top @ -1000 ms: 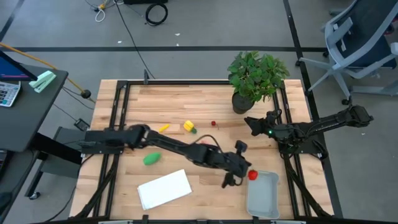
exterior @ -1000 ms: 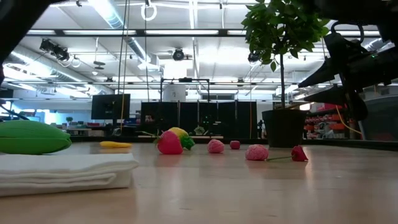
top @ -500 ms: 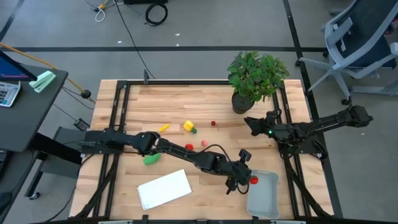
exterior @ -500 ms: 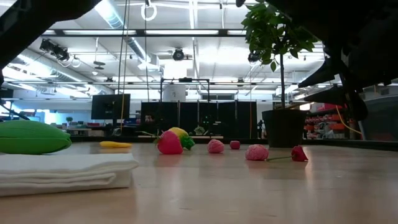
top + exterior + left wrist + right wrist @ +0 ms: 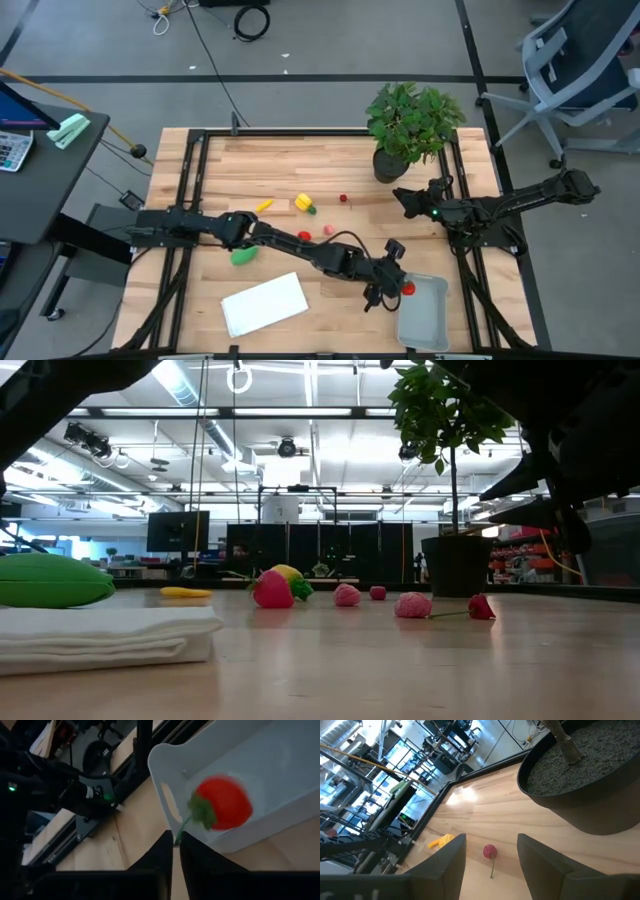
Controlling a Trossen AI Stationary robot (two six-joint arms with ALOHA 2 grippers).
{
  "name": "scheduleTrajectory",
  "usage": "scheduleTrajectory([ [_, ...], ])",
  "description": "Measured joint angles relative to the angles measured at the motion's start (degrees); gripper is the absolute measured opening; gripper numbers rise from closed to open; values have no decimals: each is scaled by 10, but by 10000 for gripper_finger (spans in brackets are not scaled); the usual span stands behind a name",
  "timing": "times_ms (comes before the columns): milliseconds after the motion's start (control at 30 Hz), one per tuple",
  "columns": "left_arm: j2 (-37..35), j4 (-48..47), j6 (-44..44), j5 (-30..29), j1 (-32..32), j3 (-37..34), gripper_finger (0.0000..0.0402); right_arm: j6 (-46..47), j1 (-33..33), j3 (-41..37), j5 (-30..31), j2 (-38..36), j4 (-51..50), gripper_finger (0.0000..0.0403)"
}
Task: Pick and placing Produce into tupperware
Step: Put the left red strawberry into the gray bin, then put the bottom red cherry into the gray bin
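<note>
My left gripper (image 5: 388,290) reaches across the table to the near right corner, over the left rim of the pale tupperware (image 5: 425,315). It is shut on a red strawberry (image 5: 222,802), which shows inside the tupperware's outline (image 5: 280,765). My right gripper (image 5: 490,870) waits open at the table's right side (image 5: 402,197), with nothing between its fingers. On the table lie more produce: a green oval (image 5: 244,256), a yellow piece (image 5: 263,205), a yellow-green piece (image 5: 304,204), a small red one (image 5: 343,198) and a pink one (image 5: 328,231). My left gripper pinches the strawberry's thin green stem (image 5: 180,829) by its free end, between its two fingertips. The fingers slant down from the table's left. The red body (image 5: 406,289) sticks out beyond the fingertips over the tupperware; I cannot tell whether it touches the floor.
A potted plant (image 5: 412,125) stands at the far right. A flat white sheet (image 5: 264,304) lies near the front edge, left of the tupperware. Black rails (image 5: 190,200) run along the table's left and right sides.
My left gripper has come down and toward the table's near edge with the strawberry, bringing it lower over the tupperware's left end. For the last half second it has kept still.
</note>
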Motion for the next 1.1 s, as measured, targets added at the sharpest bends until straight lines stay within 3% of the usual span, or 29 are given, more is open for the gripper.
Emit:
scheduleTrajectory([
  [267,0,-4,12,-6,0,0,108,0,0,0,0,0,0,185],
  [467,-25,-40,11,-169,3,10,131,-4,0,0,6,0,0,185],
  [567,-45,-101,0,-218,14,15,134,-28,-1,0,35,0,0,185],
  [867,-147,-379,-123,-224,83,13,129,-26,-1,0,88,0,22,185],
  [1000,-200,-516,-185,-224,118,13,114,-17,-1,0,71,0,33,185],
  [1100,-233,-610,-230,-224,147,13,104,-14,-1,0,0,0,55,185],
])
